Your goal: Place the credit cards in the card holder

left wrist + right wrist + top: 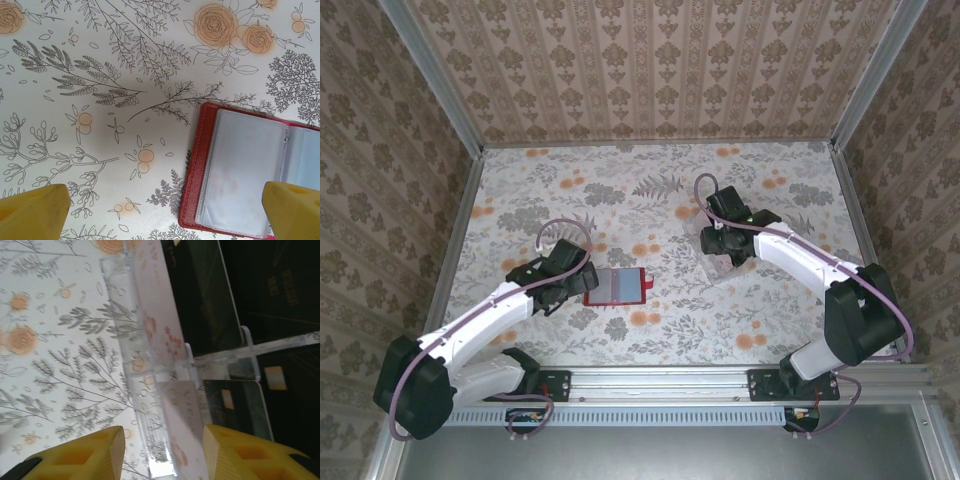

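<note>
Yellow at the far left: the tips of the left pincer [162, 214], spread as wide as can be and holding nothing, one tip over bare desk [650, 200] and the other over the left page of the card holder [617, 286]. Looks like readiness to pin the cover down, so that nothing slides when a card goes in. Finds the card holder left of centre on the desk, laid open and flat, red cover down and clear sleeves up, likely to leave the pockets free for loading. Runs its long axis left to right across the desk, slightly tilted, with the fold crossing it from near to far and the open face pointing up. Moving right, well apart from it, meets the right pincer [162, 455], half spread and gripping nothing, astride the wall of a clear tray [150, 335]. Holds the credit cards [200, 300] in there, some black, some pale pink, lying flat, parted by the tray's dividers, none yet in the sleeves. Suggests a reach for one card's edge; cannot tell the cards' long axis for sure from so close.
</note>
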Robot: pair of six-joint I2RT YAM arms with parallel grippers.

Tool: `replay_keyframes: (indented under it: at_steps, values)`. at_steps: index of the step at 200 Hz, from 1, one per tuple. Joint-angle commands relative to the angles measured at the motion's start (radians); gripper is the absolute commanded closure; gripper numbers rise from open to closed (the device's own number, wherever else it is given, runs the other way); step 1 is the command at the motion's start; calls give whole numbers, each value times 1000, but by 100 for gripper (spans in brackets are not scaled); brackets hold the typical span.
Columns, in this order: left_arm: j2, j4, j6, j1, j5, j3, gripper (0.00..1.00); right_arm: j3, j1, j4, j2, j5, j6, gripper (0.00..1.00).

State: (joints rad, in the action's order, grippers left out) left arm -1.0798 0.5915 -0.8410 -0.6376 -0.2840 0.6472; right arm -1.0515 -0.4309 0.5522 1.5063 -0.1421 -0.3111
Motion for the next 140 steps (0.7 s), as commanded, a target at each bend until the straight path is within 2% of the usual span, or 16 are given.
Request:
replay_keyframes:
  at_steps: [1, 140]
  values:
    - [1, 18, 15, 6, 9, 21, 0, 16, 12, 35, 7, -90, 52, 53]
    - [-5, 4, 11, 6, 11, 18, 0, 48, 10, 17, 38, -23, 44, 60]
